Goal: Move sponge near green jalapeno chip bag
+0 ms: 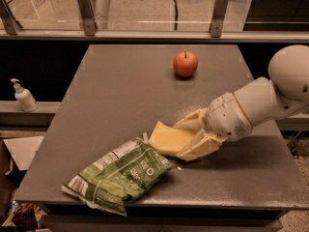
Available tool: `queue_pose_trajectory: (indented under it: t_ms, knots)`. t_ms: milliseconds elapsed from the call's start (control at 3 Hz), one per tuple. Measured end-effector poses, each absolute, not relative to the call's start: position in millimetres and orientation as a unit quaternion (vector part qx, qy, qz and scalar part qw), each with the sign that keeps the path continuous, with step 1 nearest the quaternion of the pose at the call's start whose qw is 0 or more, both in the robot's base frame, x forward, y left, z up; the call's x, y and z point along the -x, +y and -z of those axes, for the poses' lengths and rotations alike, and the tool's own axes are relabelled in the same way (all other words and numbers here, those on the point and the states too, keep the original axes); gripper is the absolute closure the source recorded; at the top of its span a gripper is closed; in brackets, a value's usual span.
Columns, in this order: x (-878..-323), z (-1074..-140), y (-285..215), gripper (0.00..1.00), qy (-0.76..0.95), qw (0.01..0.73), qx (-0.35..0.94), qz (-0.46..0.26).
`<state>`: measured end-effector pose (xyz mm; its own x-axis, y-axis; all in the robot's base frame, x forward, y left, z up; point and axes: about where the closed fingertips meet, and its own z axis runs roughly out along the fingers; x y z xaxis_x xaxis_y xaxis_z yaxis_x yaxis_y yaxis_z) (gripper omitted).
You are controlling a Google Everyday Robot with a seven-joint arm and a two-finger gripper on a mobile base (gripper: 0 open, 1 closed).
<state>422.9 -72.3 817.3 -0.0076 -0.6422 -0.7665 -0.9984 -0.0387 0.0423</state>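
The sponge (166,138) is a pale yellow block held between the fingers of my gripper (186,138), low over the grey table (120,91). One finger (190,121) lies behind the sponge and the other (198,149) in front. The sponge's left corner reaches the upper right edge of the green jalapeno chip bag (118,178), which lies flat near the table's front left. I cannot tell whether sponge and bag touch. My white arm (260,105) comes in from the right.
A red apple (185,64) stands at the back middle of the table. A soap dispenser bottle (23,96) stands on a ledge off the table's left side. A railing with posts (87,8) runs behind the table.
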Motion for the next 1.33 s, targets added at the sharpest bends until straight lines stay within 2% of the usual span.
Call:
queue_pose_trajectory:
  t_ms: [1000, 1333]
  knots:
    - [-418.9, -825.0, -65.4, 0.13, 0.63, 0.271, 0.656, -0.315]
    - [-418.7, -825.5, -64.5, 0.0, 0.63, 0.269, 0.657, -0.315]
